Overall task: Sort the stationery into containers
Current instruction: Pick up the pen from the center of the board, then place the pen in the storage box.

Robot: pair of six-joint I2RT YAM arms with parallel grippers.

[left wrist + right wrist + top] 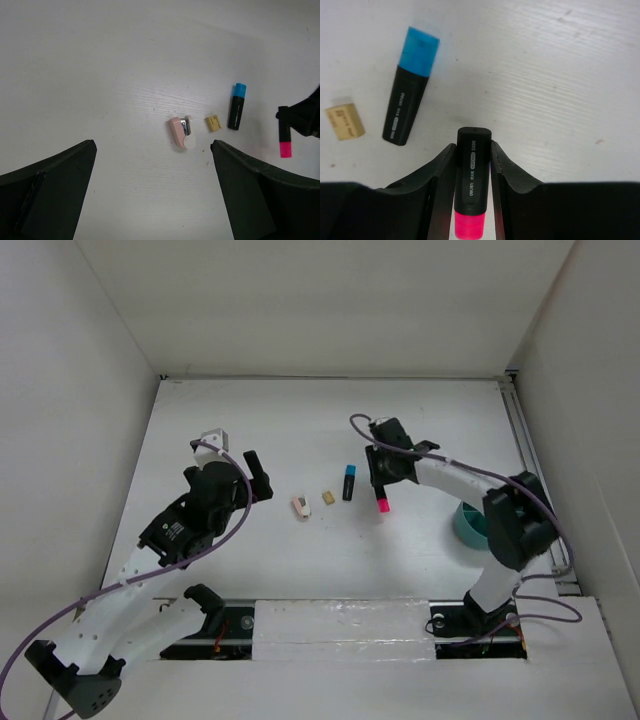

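Note:
My right gripper (383,483) is shut on the pink-black highlighter (382,503). In the right wrist view both jaws of the gripper (472,150) press its black body (472,175), pink cap toward the wrist. The blue-black highlighter (349,482) (411,85) lies just left of it. Further left lie a tan eraser (328,497) (345,121) and a pinkish block with a white end (300,506) (180,133). My left gripper (258,480) (152,150) is open and empty, left of this row. The teal cup (470,525) stands at the right, partly hidden by my right arm.
White walls close the table on the left, back and right. My right arm (500,510) arches over the teal cup. In the left wrist view the tan eraser (213,123), blue-black highlighter (236,106) and pink-black highlighter (285,139) show at right.

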